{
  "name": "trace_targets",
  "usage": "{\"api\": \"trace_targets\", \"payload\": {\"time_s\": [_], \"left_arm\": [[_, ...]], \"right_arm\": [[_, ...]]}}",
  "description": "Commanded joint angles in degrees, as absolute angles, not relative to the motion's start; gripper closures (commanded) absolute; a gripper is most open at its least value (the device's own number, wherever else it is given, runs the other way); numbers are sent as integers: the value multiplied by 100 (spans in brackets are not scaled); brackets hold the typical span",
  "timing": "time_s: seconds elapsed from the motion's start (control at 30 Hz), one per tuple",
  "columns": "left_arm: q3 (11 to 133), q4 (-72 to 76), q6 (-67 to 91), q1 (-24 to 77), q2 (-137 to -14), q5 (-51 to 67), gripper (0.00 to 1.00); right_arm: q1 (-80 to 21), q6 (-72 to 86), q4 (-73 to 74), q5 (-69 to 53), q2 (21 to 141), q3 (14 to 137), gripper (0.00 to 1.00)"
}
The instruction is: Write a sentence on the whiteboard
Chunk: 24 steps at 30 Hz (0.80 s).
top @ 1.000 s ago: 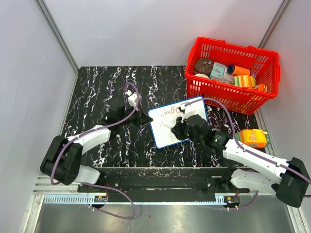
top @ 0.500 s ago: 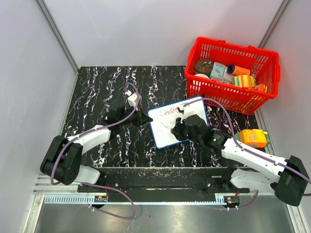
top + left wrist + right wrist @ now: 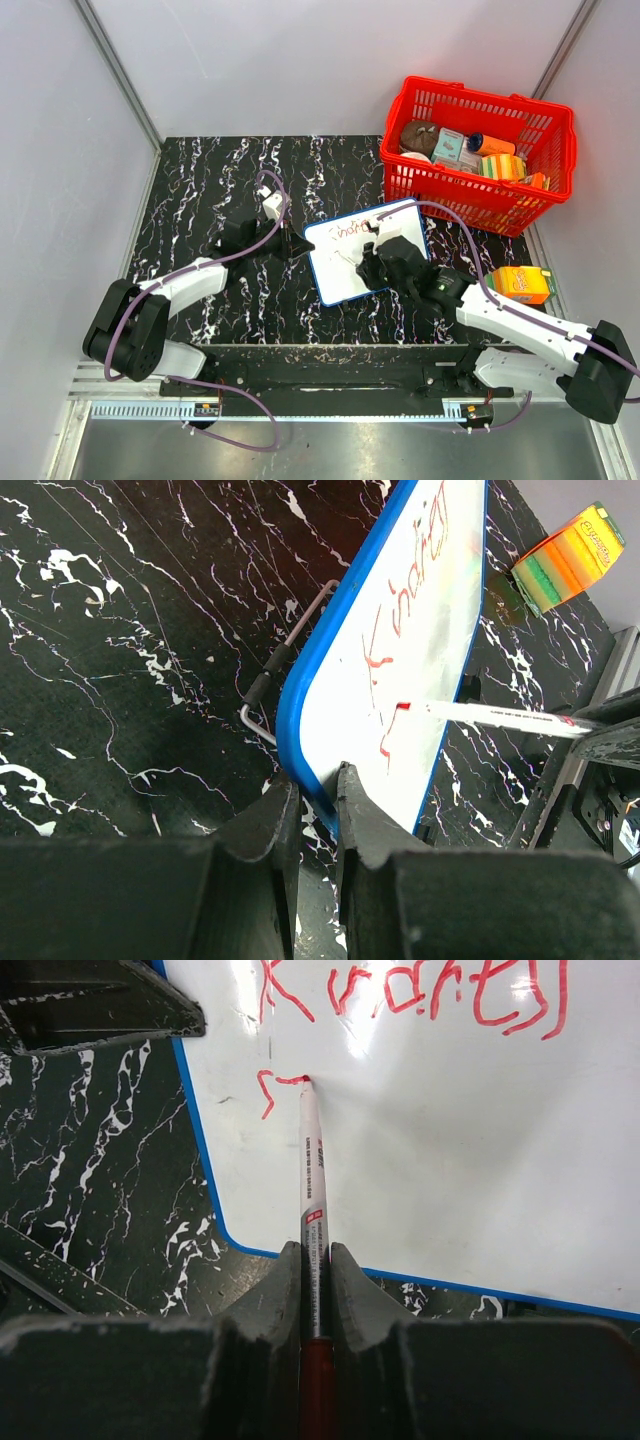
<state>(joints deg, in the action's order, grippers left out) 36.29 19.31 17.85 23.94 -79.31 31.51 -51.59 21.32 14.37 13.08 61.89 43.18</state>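
Saw left pincer [image 3: 318,785] nipped narrow on blue rim of whiteboard [image 3: 410,680], board on bench [image 3: 120,630] between both pincers. Right pincer [image 3: 315,1260] clamped on marker [image 3: 312,1170], tip touching board just ahead, under first line of sentence [image 3: 400,990]. I judged board light, stiff, slick, apt to skate; rim best hold. Marker thin, smooth, might twist in grip. Wire stand [image 3: 290,650] poked out beyond left pincer. Basket [image 3: 480,150] beyond right pincer, carton [image 3: 522,284] to its right; neither blocked strokes.
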Motion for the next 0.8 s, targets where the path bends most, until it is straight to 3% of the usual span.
{"api": "trace_targets", "payload": {"time_s": [0.0, 0.33, 0.77], "left_arm": [[3683, 1837, 861, 2373, -8033, 2241, 100], [3691, 1846, 861, 2373, -8051, 2241, 100], [3691, 1828, 853, 2373, -8042, 2232, 100]], "right_arm": [[-5159, 2162, 1679, 1863, 6144, 4509, 100], [-5159, 2030, 1274, 1441, 5757, 4438, 100], [-5159, 1925, 1187, 1301, 6152, 4614, 100]]}}
